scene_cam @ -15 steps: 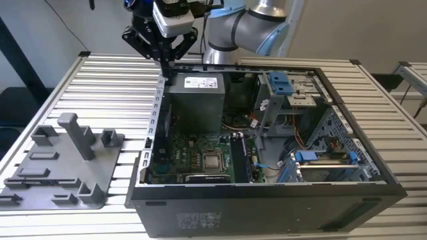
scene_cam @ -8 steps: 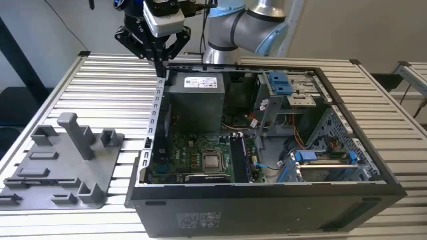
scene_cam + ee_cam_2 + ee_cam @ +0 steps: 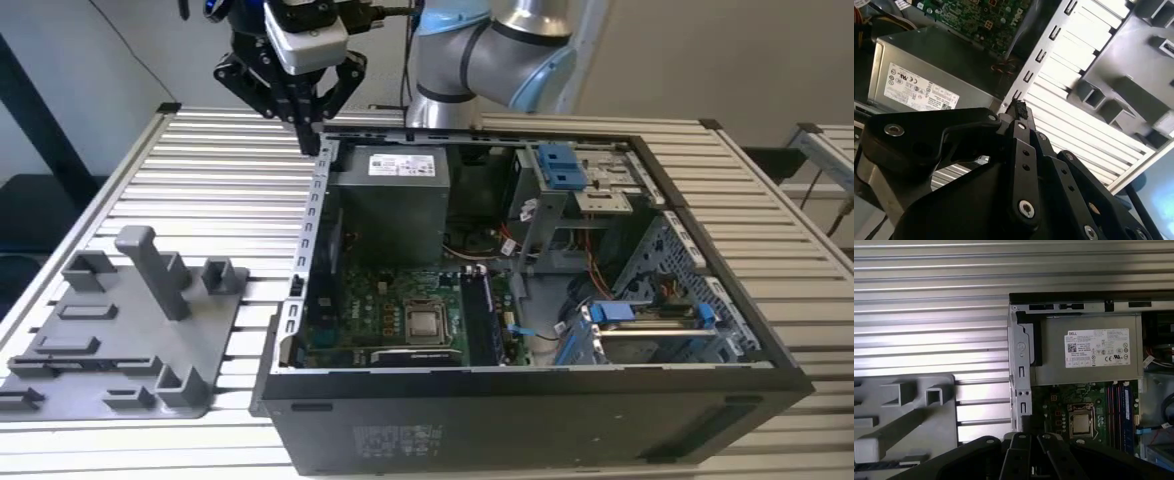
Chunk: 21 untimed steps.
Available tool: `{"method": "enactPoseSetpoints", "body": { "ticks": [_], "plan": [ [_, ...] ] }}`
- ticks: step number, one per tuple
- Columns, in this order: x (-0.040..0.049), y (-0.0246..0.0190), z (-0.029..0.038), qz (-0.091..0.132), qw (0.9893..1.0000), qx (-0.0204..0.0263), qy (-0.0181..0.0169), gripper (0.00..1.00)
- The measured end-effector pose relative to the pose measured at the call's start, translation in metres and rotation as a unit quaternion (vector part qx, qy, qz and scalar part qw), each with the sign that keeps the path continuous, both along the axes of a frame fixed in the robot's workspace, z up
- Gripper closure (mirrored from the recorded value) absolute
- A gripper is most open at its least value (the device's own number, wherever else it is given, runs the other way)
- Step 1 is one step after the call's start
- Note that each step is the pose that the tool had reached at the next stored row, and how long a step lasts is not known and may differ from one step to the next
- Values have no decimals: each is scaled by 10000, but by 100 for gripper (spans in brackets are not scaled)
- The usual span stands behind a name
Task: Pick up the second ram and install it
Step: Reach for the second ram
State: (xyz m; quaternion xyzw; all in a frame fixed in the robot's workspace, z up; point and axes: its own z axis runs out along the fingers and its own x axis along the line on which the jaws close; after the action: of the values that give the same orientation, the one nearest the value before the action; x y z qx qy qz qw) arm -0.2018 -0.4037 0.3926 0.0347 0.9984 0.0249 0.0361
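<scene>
Black gripper (image 3: 311, 140) above the case wall (image 3: 316, 225) beside the power supply (image 3: 390, 205), fingertips (image 3: 1019, 109) pressed together in the second wrist view, bluish strip (image 3: 1126, 407) in the motherboard slots (image 3: 1114, 410) in the first wrist view, whether it is the second ram we cannot tell

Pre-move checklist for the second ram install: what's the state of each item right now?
1. Memory card in grip: not ok. The gripper is shut at the tips, and nothing lies between them.
2. Gripper over the memory slots: not ok. It hangs by the case's far corner on the exterior view's left, next to the power supply.
3. Case open, motherboard exposed: ok.
4. Free slot for the card: cannot tell.
5. Grey tray flat on the table, apart from the gripper: ok.
</scene>
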Motion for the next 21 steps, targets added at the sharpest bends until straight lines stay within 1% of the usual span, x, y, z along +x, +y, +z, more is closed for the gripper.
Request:
{"method": "enactPoseSetpoints", "body": {
  "ticks": [12,21],
  "plan": [
    [-233,-20,0,0,10000,0,-76,89],
    [-413,-44,0,0,9999,0,-131,89]
  ]
}}
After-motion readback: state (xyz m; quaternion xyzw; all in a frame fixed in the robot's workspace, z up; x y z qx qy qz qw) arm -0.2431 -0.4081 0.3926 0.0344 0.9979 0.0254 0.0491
